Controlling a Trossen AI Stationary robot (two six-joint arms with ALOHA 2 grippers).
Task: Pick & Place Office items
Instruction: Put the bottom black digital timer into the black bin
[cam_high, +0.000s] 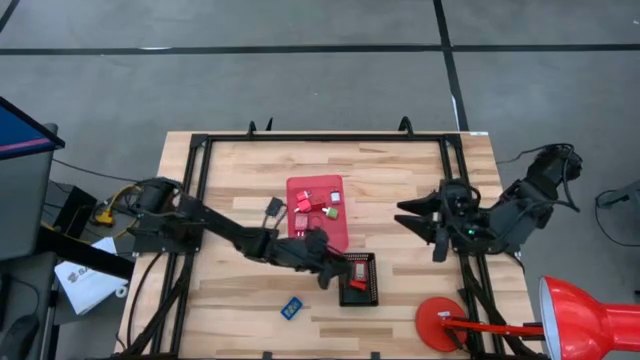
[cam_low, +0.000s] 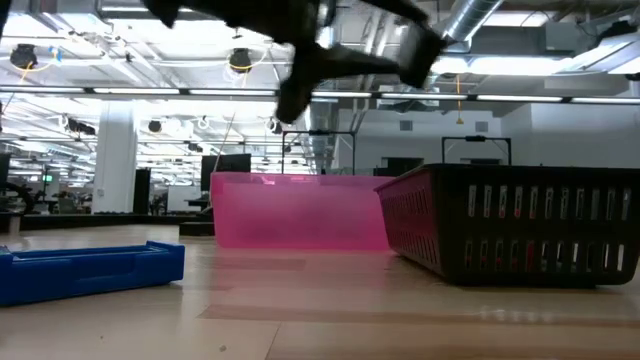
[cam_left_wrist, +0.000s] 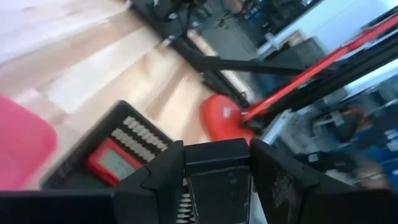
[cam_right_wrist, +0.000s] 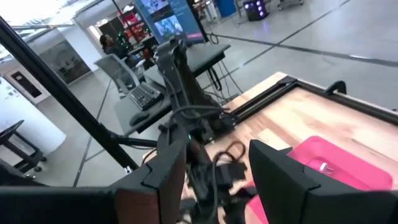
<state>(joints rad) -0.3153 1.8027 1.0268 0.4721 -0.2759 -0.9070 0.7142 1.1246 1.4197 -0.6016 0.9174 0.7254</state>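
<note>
The office items (cam_high: 318, 203) mostly sit in a loose bunch on the pink-red tray (cam_high: 335, 238), up toward its far end: a handful of small red blocks, a green one and a silvery-white one, as far as the high view lets you sort them. One red piece with a pale face (cam_high: 356, 271) is already down in the black grid tray (cam_high: 371, 294), which sits just beside the pink tray's near right corner. A small blue piece (cam_high: 291, 308) lies on its own on the bare wood near the front edge, well apart from both trays, and a dark little piece (cam_high: 273, 208) rests on the table just left of the pink tray.

Your left gripper (cam_high: 331, 279) hangs right at the left rim of the black tray, arm stretched across from the left side of the table. In its wrist view the two dark fingers (cam_left_wrist: 163, 180) stand with a gap between them and a dark block (cam_left_wrist: 219, 190) sits in that gap, but you can't tell whether that's a gripped piece or just part of the gripper.

Your right gripper (cam_high: 410, 216) waits off to the right of the pink tray, up above the table, fingers (cam_right_wrist: 277, 171) apart and nothing between them.

A red desk lamp (cam_high: 580, 315) stands at the front right corner of the table (cam_high: 240, 170).
</note>
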